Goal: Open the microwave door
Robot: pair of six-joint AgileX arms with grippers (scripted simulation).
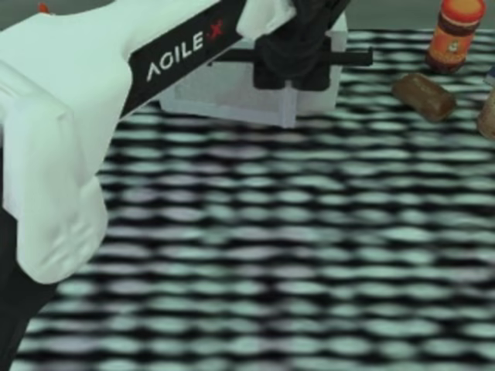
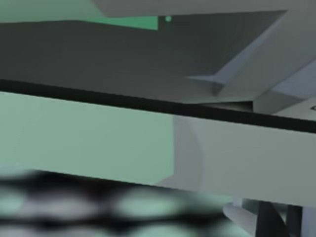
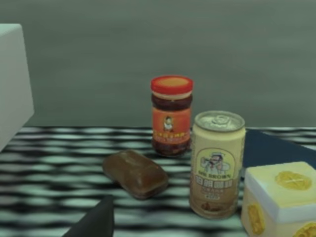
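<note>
The white microwave [image 1: 232, 97] stands at the back middle of the table, mostly covered from above by my left arm. Its door [image 1: 224, 99] faces the front edge of the table. A pale upright strip [image 1: 288, 107] juts slightly forward at the door's right end, and I cannot tell whether the door is ajar. My left gripper [image 1: 295, 76] hangs dark over the microwave's right front part, close against it. The left wrist view shows near grey and pale surfaces of the microwave [image 2: 237, 158] and a blurred strip of the cloth. My right gripper is out of the top view; one white corner of the microwave [image 3: 10, 79] shows in its wrist view.
At the back right stand a red-lidded sauce jar [image 1: 455, 35] [image 3: 171, 114], a brown loaf [image 1: 423, 96] [image 3: 136, 174], a beige drink can [image 3: 217, 163], a yellow-patterned box [image 3: 281, 197] and a dark blue object [image 3: 271, 148]. A striped cloth [image 1: 294, 255] covers the table.
</note>
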